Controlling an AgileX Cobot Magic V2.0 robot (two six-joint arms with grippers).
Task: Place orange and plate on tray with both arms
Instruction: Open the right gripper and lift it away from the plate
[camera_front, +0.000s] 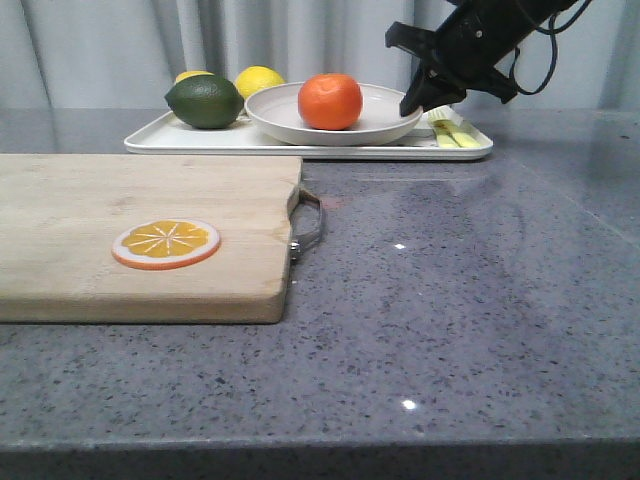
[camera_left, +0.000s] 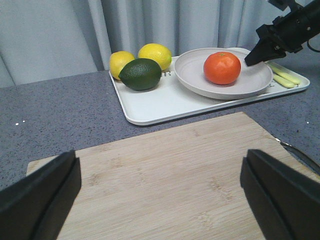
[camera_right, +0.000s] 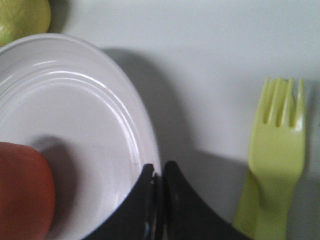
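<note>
Our right gripper (camera_front: 412, 105) pinches the plate (camera_front: 385, 118) rim, its jaws clamped there to steady the plate on the tray (camera_front: 300, 145); the orange (camera_front: 330, 101) rides inside, just beside it. Our left gripper (camera_left: 160, 192) hangs released over the cutting board (camera_left: 165, 180).

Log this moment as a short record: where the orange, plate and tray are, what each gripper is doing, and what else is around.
orange: in the plate
plate: on the tray
tray: far side of the table
right gripper: shut on the plate's rim
left gripper: open, empty, over the cutting board
also on tray: avocado, two lemons, fork
on board: orange slice
</note>
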